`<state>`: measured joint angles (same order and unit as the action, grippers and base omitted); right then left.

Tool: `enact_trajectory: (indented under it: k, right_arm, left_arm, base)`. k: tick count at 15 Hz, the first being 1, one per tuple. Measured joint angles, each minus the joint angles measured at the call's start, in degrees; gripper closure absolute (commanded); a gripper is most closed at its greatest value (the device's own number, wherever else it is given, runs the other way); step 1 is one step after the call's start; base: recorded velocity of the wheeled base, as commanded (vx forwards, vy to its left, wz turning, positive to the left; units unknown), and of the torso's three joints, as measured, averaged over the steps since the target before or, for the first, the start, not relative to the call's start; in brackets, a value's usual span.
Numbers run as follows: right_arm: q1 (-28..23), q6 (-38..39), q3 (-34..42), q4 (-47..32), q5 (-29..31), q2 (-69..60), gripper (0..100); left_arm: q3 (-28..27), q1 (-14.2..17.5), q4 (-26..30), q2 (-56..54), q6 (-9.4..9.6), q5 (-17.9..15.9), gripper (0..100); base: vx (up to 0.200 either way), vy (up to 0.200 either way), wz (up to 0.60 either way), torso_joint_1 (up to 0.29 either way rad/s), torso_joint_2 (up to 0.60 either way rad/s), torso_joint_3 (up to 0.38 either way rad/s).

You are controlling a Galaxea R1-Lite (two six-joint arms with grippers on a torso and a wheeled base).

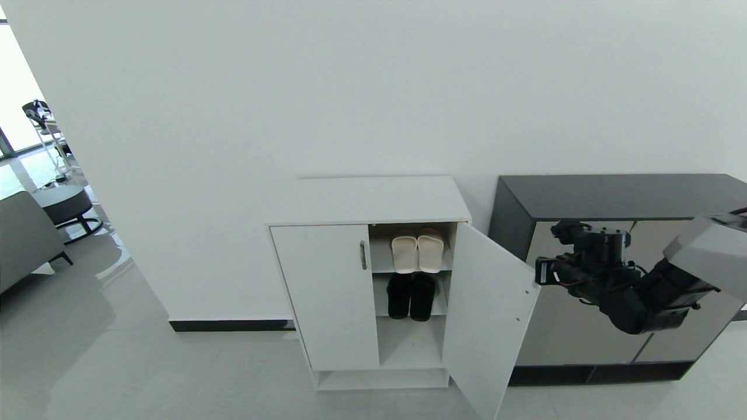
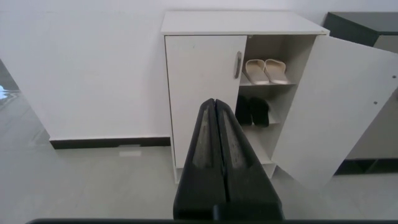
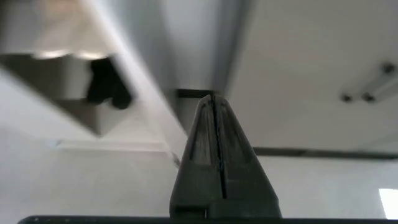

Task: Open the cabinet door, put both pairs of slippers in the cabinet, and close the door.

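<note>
The white cabinet point(image 1: 373, 201) stands against the wall with its right door point(image 1: 487, 315) swung wide open and its left door point(image 1: 327, 291) shut flat; a small metal handle point(image 1: 363, 255) sits at that shut door's inner edge. Inside the open half, the cream slippers point(image 1: 417, 251) lie side by side on the top shelf; the black slippers point(image 1: 410, 296) lie as a pair on the shelf just below, and the bottom compartment under them is bare. The right gripper point(image 1: 540, 273) hangs close to the free edge of the open door, on its outer side; its fingers are pressed together with nothing between them, and I cannot tell whether it touches the door. The left gripper point(image 2: 214, 104) is held back from the cabinet, pointing at its front; its fingers too are closed tight on nothing. A dark sideboard point(image 1: 618, 195) with glossy fronts stands just beside the cabinet, behind the right arm.
</note>
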<state>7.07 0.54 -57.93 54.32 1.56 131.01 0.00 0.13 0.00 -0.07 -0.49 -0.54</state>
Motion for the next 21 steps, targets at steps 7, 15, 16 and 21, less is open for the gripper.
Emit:
enact_trajectory:
  k: [7,15,16,21]
  right_arm:
    - [2.4,-0.3,0.1,0.1,1.1,1.7,100]
    - [18.3,8.1,0.8,1.1,5.4,5.6,100]
    - [20.5,10.6,0.8,1.7,5.4,5.5,100]
    - [27.2,14.2,2.0,3.3,5.9,1.5,100]
  left_arm:
    - [0.0,0.0,0.0,0.0,-0.27,0.0,100]
    - [0.0,0.0,0.0,0.0,-0.22,0.0,100]
    - [0.0,0.0,0.0,0.0,-0.20,0.0,100]
    - [0.0,0.0,0.0,0.0,-0.24,0.0,100]
  base:
    - [0.000,0.000,0.00,0.000,0.00,0.000]
    - [0.000,0.000,0.00,0.000,0.00,0.000]
    - [0.000,0.000,0.00,0.000,0.00,0.000]
    - [0.000,0.000,0.00,0.000,0.00,0.000]
